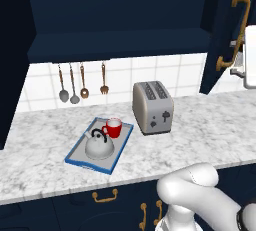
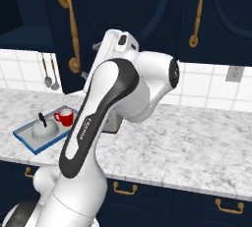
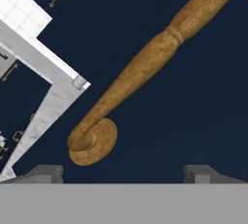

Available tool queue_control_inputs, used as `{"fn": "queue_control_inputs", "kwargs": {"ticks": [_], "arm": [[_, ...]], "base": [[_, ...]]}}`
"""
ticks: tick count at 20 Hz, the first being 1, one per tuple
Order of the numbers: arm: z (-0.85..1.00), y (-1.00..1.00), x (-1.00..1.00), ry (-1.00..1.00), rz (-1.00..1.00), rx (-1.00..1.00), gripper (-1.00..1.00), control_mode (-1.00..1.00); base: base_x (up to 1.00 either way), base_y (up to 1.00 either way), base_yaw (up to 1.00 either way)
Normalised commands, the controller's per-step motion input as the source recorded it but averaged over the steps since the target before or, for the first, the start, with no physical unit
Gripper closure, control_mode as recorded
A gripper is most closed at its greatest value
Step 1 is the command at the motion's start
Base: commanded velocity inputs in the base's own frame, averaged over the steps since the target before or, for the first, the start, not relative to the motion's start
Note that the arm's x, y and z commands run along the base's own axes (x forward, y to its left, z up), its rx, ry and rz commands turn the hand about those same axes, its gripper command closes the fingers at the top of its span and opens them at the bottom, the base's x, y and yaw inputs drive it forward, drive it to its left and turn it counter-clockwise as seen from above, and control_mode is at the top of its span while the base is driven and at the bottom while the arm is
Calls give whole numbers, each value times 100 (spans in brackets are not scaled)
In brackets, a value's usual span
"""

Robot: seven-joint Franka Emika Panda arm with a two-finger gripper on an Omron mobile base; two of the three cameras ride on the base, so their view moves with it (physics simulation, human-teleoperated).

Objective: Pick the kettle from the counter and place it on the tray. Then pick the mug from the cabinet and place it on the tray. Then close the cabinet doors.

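Now you are closing the cabinet doors, with kettle and mug already on the tray.

From the left base view, the kettle (image 1: 99,145) and the mug (image 1: 113,127) are sitting together on the tray (image 1: 76,151) on the table (image 1: 200,135), beside the toaster (image 1: 152,107); the right cabinet door (image 1: 227,30) is standing swung out over the table's far right, so you are pushing it back with open room behind it. From the right base view, the arm is reaching up to that door's brass handle (image 2: 71,29), well apart from the tray. From the hand view, the gripper (image 3: 123,172) is facing the handle (image 3: 145,72) close up; its fingertips are standing apart, holding nothing. Press flat on the panel beside the handle and keep clear of its round foot.
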Motion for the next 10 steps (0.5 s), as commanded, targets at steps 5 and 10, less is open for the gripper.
{"fn": "queue_control_inputs", "kwargs": {"ticks": [5, 10], "arm": [[0, 40, 70, 0, -19, -1, -100, -100], [0, 17, 81, 2, -25, 0, -100, -100]], "base": [[0, 0, 0], [0, 0, 0]]}}
